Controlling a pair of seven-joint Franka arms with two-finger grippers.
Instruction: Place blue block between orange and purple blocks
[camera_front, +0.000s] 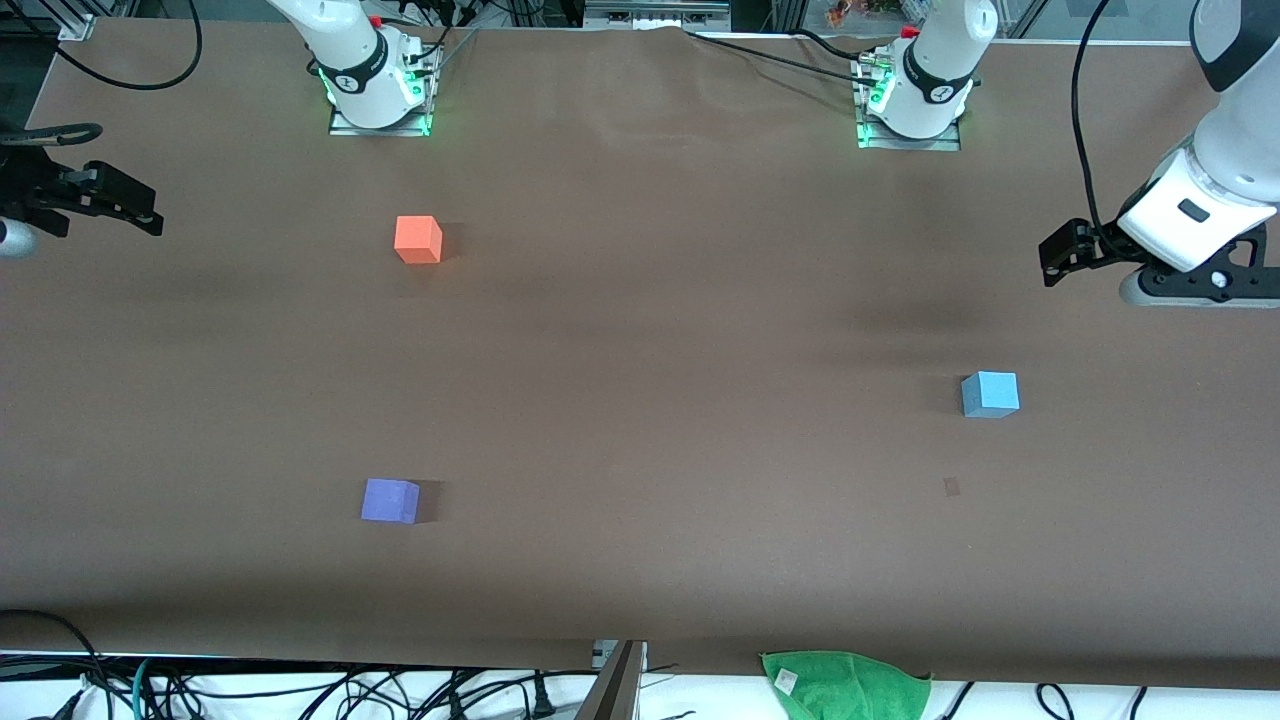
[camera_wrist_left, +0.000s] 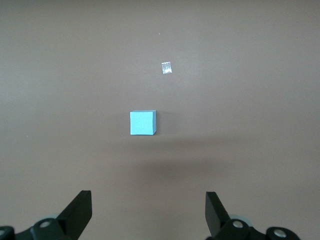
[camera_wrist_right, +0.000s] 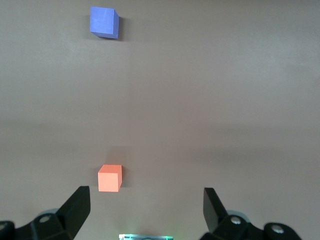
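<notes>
Left gripper: fingers spread wide, empty, raised over table's left-arm end. Blue block on table ahead of its fingertips, apart, untouched. Right gripper: agape, empty, waiting; orange block far below its fingertips, purple block well apart.

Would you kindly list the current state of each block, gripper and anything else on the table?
blue block: free on the table, toward the left arm's end
orange block: free, near the right arm's base
purple block: free, nearer the front camera than orange
left gripper: open, empty, raised
right gripper: open, empty, raised
green cloth: crumpled at the table's edge
</notes>
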